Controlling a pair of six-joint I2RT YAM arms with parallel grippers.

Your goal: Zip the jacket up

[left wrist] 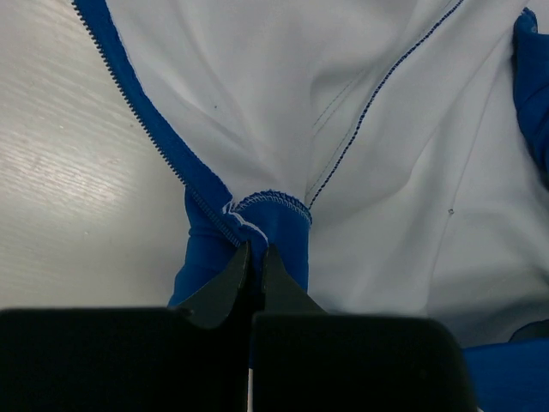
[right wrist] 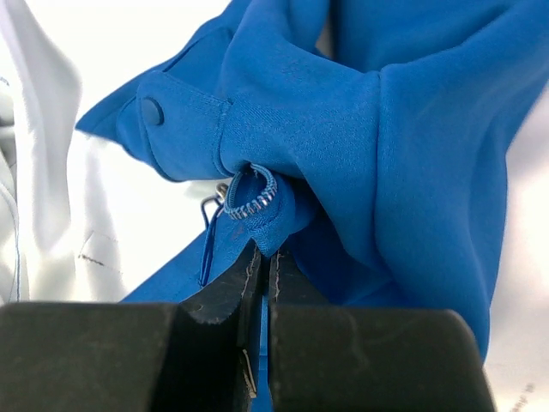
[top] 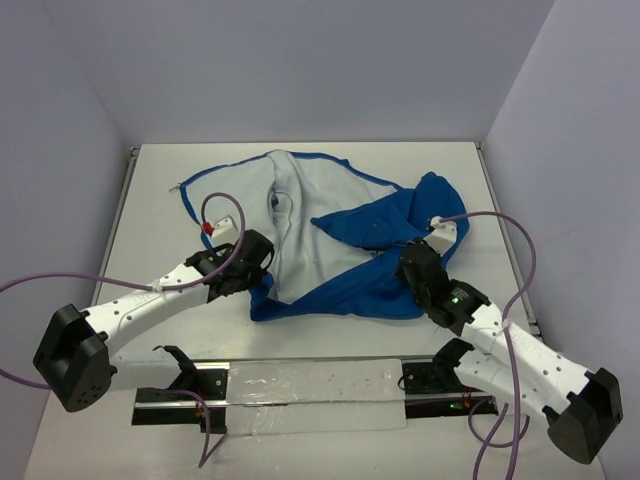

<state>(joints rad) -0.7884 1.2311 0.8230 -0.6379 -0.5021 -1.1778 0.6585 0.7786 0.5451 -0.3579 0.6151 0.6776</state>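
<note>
Jacket [top: 335, 225] lies unzipped, left pincer [left wrist: 255, 251] and right pincer [right wrist: 264, 251] each pinching its edge.

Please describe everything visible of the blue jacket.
The jacket is soft royal-blue fabric with pale grey-white lining, lying open and crumpled on the table, lining up, unzipped. A zipper runs along its blue edge. The left claw pinches its corner at the zipper; the right claw pinches a blue fold by the zipper end.
</note>
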